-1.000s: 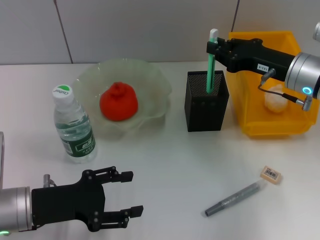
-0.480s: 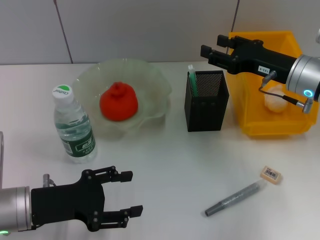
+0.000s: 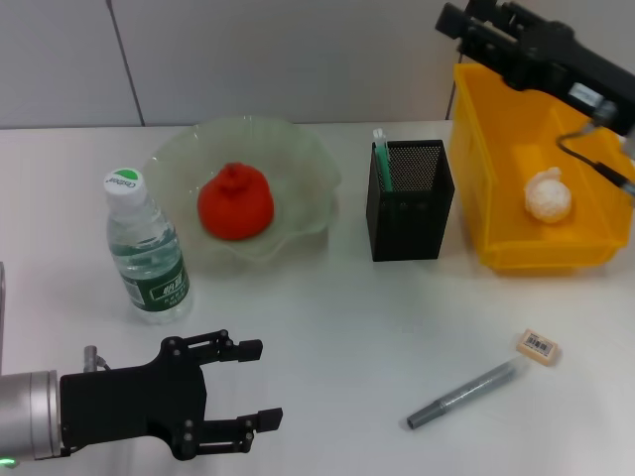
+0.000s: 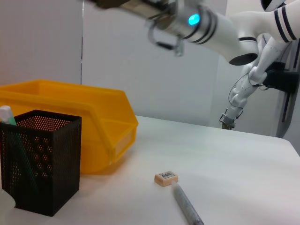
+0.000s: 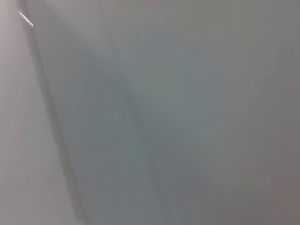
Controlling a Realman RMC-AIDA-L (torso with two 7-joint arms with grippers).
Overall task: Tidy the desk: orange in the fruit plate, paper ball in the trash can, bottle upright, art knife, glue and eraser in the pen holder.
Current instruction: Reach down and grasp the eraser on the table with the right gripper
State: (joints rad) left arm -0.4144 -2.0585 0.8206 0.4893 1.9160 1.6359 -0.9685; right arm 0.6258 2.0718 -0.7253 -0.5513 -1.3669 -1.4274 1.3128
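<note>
A: Head view: right tool [image 3: 458, 20] hangs high above the trash can [image 3: 585, 253], grip unreadable; green glue [image 3: 380, 159] stands in the pen holder [image 3: 409, 213].

B: Left tool [image 3: 243, 385] spread wide, empty, low near the bottle [image 3: 145, 250]. Eraser [image 3: 539, 345] and art knife [image 3: 466, 395] lie on the surface [image 3: 327, 327], likely next.

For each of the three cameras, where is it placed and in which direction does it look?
Head: high, looking down at the table; left gripper near, right gripper far above the yellow bin.
Left wrist: low, looking across at the pen holder, eraser and bin; the right arm overhead.
Right wrist: only blank wall.
Head and left wrist share holder, bin, eraser.
</note>
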